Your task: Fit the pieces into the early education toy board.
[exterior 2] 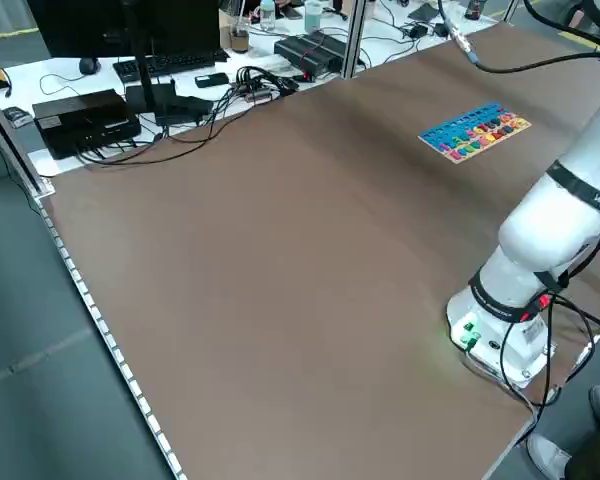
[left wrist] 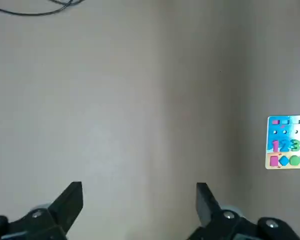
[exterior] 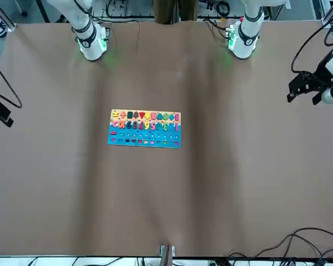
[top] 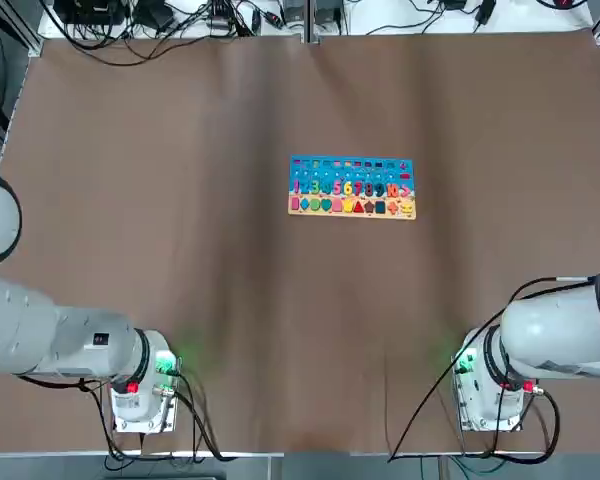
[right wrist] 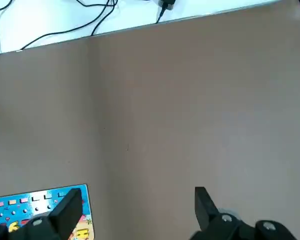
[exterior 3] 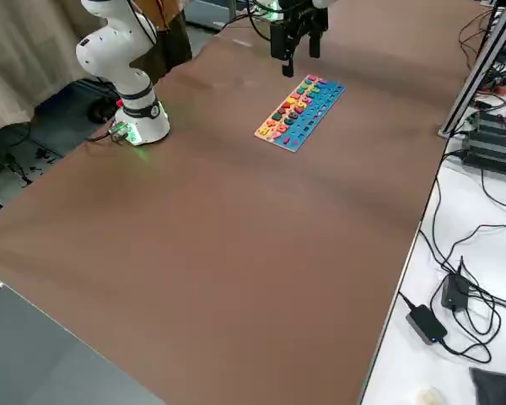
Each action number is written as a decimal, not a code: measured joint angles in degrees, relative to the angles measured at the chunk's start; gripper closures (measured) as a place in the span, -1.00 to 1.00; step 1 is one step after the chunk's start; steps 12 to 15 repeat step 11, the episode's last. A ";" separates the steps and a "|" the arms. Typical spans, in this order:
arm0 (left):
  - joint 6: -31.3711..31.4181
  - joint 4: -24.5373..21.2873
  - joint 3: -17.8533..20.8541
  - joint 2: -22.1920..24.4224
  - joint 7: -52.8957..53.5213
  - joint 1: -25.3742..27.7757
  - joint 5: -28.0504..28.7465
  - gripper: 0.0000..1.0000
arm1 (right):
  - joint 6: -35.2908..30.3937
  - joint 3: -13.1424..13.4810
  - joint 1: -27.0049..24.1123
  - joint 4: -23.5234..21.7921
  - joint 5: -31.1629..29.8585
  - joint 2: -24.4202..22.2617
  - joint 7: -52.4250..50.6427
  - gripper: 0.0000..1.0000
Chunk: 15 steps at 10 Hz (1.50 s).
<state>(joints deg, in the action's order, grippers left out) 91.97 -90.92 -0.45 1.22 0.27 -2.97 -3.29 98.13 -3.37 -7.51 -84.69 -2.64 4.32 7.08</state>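
The left gripper is hanging wide and empty over the table's left side; the right gripper is hanging likewise over the right. Beyond the arm bases, the board is lying mid-table, its blue part holding numbers and pink and orange pieces, its tan strip holding shapes.

The board runs (annoyingly) off the left wrist view's edge.

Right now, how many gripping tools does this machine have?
2: the left tool hangs open on the left side of the table, the right tool, also open, on its right side.
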 joint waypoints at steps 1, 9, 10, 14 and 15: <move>-1.16 -0.19 -0.05 -0.05 -0.64 -0.26 0.06 -0.99 | 0.00 0.00 -0.01 0.00 0.00 0.00 0.00 -0.98; -2.02 -0.16 -1.55 0.01 -3.07 -0.03 2.18 -0.99 | -0.05 0.00 -0.10 0.00 0.01 0.00 0.00 -0.98; -1.87 -0.15 -1.56 0.01 -3.07 -0.04 2.30 -0.99 | -0.05 0.00 -0.10 0.00 0.01 0.00 0.00 -0.98; -1.59 -0.15 -1.55 -0.01 -3.07 -0.03 2.34 -0.99 | -0.06 0.00 -0.10 0.00 0.01 0.00 0.00 -0.98; -1.59 -0.15 -1.55 -0.01 -3.07 -0.03 2.34 -0.99 | -0.06 0.00 -0.10 0.00 0.01 0.00 0.00 -0.98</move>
